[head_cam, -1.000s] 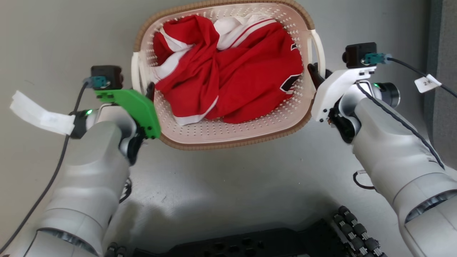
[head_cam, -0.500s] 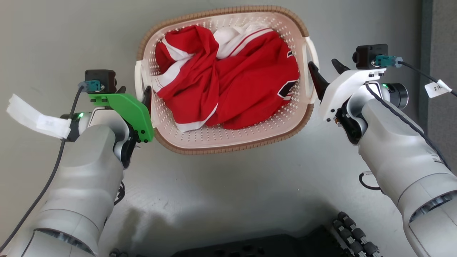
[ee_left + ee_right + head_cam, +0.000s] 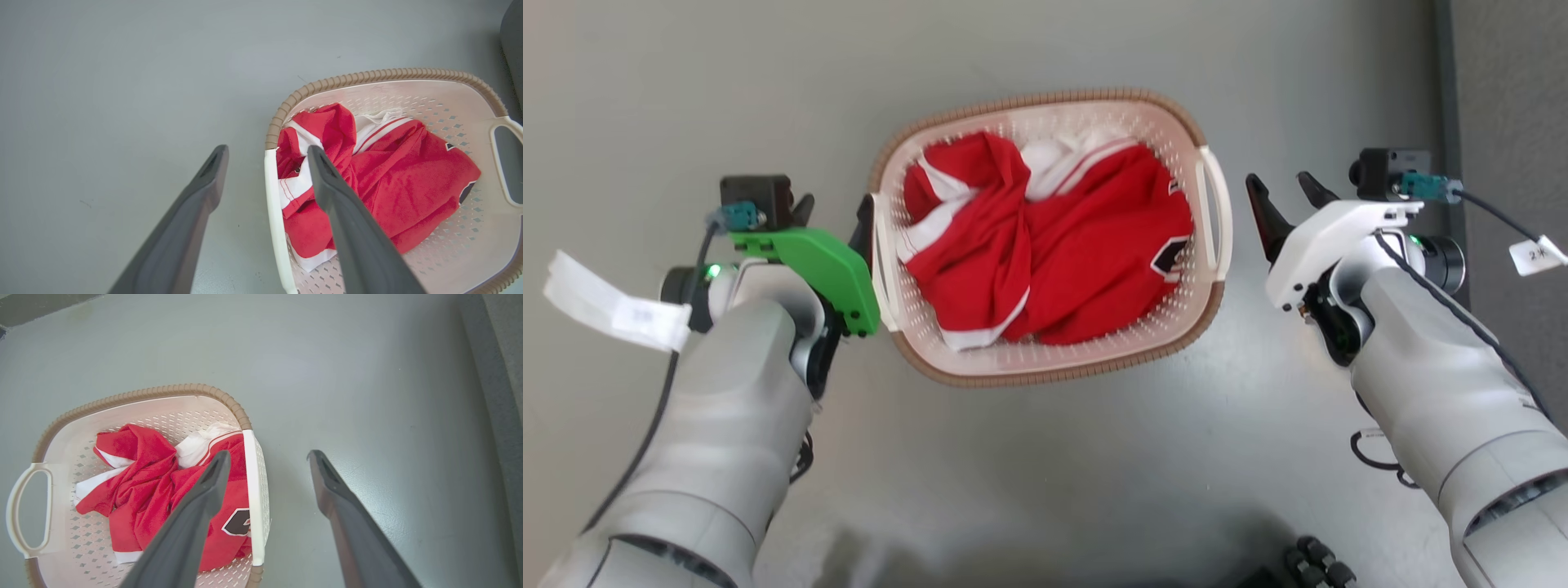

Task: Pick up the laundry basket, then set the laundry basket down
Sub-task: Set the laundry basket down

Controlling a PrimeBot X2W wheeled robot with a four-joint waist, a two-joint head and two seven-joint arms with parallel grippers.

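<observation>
Basket (image 3: pixel 1054 377): stands on the grey floor (image 3: pixel 1045 490) between the two arms, upright. A red and white garment (image 3: pixel 1054 261) lies crumpled inside, below the brown rim.

Left pincer (image 3: pixel 837 204): open and holding nothing. In the left wrist view its fingers (image 3: pixel 266 149) straddle the left handle (image 3: pixel 880 253), one outside over the floor, one over the garment. In the head view the inner finger stands just against that handle; contact cannot be confirmed.

Right pincer (image 3: pixel 1276 180): open and holding nothing. In the head view it stands beside the right handle (image 3: pixel 1213 212) with a band of floor between. In the right wrist view (image 3: pixel 268 454) the white handle edge lines up between the fingers.

Clearance: bare floor on every side of the basket, widest on the far side and toward the robot.

Room: the floor is smooth and uniform. A darker strip (image 3: pixel 1503 122) runs along the right edge, well apart from the basket.
</observation>
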